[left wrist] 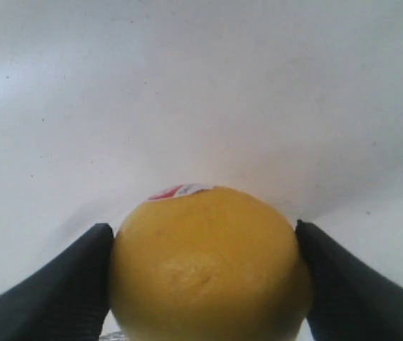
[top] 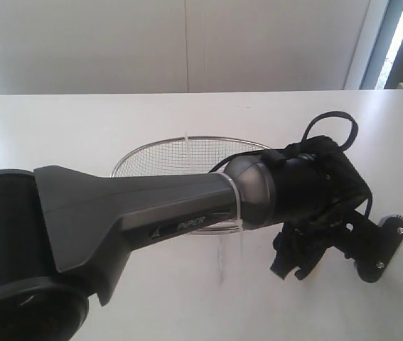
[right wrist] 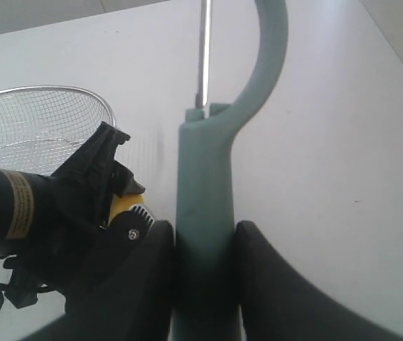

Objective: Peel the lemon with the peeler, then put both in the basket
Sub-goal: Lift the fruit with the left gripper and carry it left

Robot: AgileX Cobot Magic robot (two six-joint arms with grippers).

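Observation:
The yellow lemon (left wrist: 208,263), with a small red-and-white sticker on it, fills the space between my left gripper's (left wrist: 205,284) two black fingers (left wrist: 59,291), which press on it from both sides above the white table. From the right wrist view a sliver of the lemon (right wrist: 123,204) shows behind the left gripper's body. My right gripper (right wrist: 205,284) is shut on the pale teal peeler (right wrist: 205,213) by its handle, its curved head and thin metal blade pointing away over the table. The wire-mesh basket (top: 158,153) stands behind the left arm.
The left arm (top: 137,213) stretches across the exterior view and hides the front of the basket. Its wrist and cable (top: 322,142) sit right of the basket. Bare white table (top: 80,128) lies to the left and behind.

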